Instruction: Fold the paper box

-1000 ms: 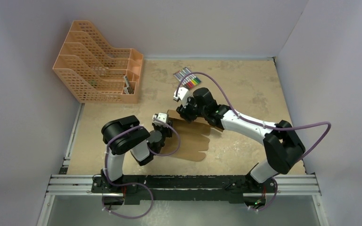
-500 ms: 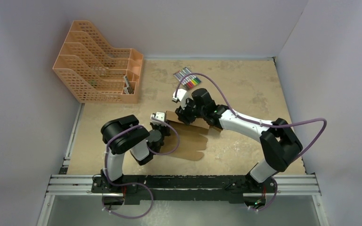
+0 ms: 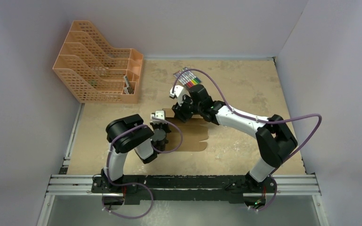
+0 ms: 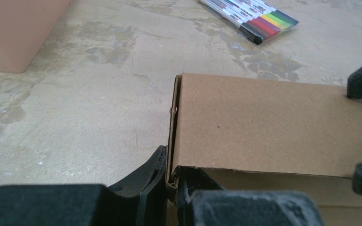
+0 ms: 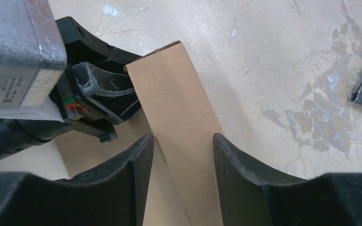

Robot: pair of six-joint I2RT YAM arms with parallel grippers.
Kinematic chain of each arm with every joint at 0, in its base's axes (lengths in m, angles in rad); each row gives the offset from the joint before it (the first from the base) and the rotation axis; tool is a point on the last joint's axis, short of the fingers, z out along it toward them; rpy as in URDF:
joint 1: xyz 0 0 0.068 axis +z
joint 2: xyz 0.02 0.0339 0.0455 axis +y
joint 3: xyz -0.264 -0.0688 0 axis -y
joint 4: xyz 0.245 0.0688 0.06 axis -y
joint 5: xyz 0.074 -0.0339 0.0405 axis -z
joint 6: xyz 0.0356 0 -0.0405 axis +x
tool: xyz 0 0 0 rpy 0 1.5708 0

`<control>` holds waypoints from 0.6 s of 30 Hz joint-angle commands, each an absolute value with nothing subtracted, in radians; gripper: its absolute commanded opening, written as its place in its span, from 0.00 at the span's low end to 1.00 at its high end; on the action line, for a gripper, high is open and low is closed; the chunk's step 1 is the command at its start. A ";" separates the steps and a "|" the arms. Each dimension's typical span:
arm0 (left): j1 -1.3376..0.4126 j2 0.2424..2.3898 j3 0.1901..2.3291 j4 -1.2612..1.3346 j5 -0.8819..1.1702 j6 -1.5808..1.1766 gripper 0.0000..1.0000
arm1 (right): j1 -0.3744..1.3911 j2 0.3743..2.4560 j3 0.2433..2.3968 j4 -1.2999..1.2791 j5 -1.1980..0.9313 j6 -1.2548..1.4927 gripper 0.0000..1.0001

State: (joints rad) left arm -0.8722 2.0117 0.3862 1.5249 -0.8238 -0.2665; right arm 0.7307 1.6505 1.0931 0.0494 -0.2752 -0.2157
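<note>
Left wrist view: the paper box (image 4: 259, 122), lying on the counter (image 4: 75, 94), is pinched at its upright panel's corner by the left end effector (image 4: 172, 183). The right end effector (image 5: 183, 155) is spread astride that panel, a finger against each long edge. The fold should be pressed evenly.

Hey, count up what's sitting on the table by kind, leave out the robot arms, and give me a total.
Brown cardboard paper box, partly folded: 1
Orange mesh plastic file rack: 1
Pack of coloured marker pens: 1
Total: 3, not counting the small items inside the rack, which are too small to identify.
</note>
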 commanded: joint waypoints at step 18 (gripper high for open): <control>-0.919 1.938 0.358 1.689 -1.043 -0.306 0.40 | 0.731 1.623 1.114 0.047 -0.186 -0.178 0.54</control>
State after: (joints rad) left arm -0.9169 2.0243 0.3985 1.5249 -1.0599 -0.2554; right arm 0.7311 1.6577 1.0977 0.0307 -0.2668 -0.1898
